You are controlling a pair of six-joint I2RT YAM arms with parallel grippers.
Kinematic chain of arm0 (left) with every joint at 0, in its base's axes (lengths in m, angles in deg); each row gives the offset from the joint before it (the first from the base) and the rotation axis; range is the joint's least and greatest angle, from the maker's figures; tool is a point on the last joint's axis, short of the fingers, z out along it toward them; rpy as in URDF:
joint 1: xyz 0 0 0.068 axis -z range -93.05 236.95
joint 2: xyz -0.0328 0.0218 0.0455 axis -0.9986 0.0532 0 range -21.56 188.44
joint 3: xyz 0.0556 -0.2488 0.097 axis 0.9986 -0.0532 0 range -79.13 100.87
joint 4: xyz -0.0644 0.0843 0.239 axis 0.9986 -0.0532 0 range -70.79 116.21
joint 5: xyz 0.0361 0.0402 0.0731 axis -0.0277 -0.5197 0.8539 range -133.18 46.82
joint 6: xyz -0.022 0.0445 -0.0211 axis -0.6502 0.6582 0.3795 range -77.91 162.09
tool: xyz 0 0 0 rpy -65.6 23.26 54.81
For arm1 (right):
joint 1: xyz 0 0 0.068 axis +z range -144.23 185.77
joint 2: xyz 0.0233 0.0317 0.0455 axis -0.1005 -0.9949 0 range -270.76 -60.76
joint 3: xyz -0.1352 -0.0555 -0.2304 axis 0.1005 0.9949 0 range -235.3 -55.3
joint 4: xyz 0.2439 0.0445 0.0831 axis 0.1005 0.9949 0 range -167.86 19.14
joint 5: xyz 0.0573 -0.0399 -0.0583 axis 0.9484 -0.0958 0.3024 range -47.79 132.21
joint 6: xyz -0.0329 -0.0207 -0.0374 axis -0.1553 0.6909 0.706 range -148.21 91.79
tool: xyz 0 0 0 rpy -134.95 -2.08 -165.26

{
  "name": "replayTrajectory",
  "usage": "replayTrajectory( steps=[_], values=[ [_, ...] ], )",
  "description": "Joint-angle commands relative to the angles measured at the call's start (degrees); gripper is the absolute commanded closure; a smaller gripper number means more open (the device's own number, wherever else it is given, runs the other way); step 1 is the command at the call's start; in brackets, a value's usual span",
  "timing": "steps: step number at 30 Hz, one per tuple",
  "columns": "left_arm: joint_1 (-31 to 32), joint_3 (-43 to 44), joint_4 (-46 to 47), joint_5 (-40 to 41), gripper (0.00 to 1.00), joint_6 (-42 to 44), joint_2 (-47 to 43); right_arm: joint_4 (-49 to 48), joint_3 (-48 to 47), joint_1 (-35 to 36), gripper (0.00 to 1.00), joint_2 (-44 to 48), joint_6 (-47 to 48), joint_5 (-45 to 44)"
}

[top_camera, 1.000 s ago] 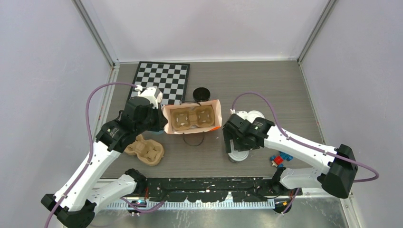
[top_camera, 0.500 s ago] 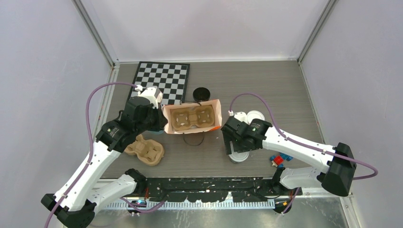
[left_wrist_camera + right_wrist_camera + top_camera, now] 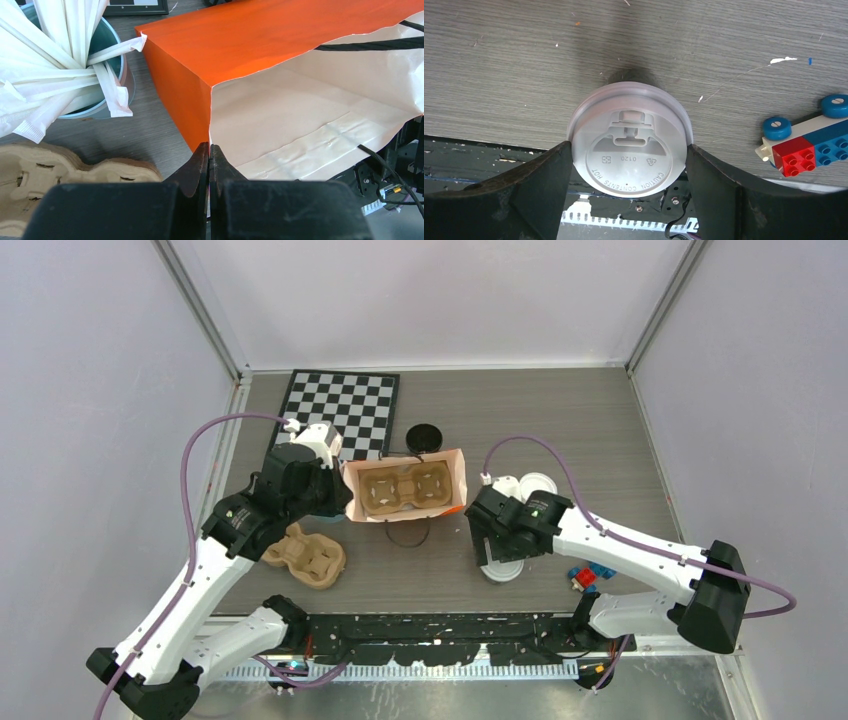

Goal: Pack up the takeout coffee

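Takeout coffee cup (image 3: 631, 152), white-lidded, stands at the near edge of the table (image 3: 674, 45), with toy bricks (image 3: 804, 150) just to its right. The right fingers (image 3: 531, 192) are spread, one on each side of the lid and close to the rim; whether they touch it cannot be told. Over the last second the right arm has hardly moved, staying at the cup, and the fingers have narrowed a little. Judgement: the grasp is about to close; the cup is not yet lifted.

Farther back, the left fingers (image 3: 200, 165) are pressed together, pinching the paper bag (image 3: 280, 35) at its rim, unmoved. A cardboard carrier (image 3: 405, 490) sits inside; no cup is seen in it. An unlidded black cup (image 3: 424, 437) stands behind the bag.
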Motion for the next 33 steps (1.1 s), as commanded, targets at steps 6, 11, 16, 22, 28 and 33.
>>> replayTrajectory(
  steps=[6,11,16,22,28,33],
  values=[
    [-0.3,1.9,1.6,-0.7,1.0,0.8,-0.5,0.5,0.8,1.4,0.18,0.7,-1.9,-2.1],
    [-0.3,1.9,1.5,-0.9,1.0,0.8,-0.8,1.9,-0.1,1.4,0.21,3.0,-2.8,-3.9],
    [-0.3,2.0,1.6,-2.8,1.0,0.9,-0.2,7.9,-4.8,1.4,0.22,7.1,-3.7,-7.8],
    [-0.3,2.6,2.2,-6.0,1.0,1.2,1.0,17.5,-18.0,1.4,0.23,8.9,-1.7,-13.9],
    [-0.3,2.4,3.0,-7.2,1.0,1.0,1.1,22.4,-36.4,1.4,0.23,4.7,7.5,-16.0],
    [-0.3,1.8,4.4,-9.4,1.0,1.0,1.3,23.7,-51.2,1.4,0.24,-0.4,15.7,-13.8]
  ],
)
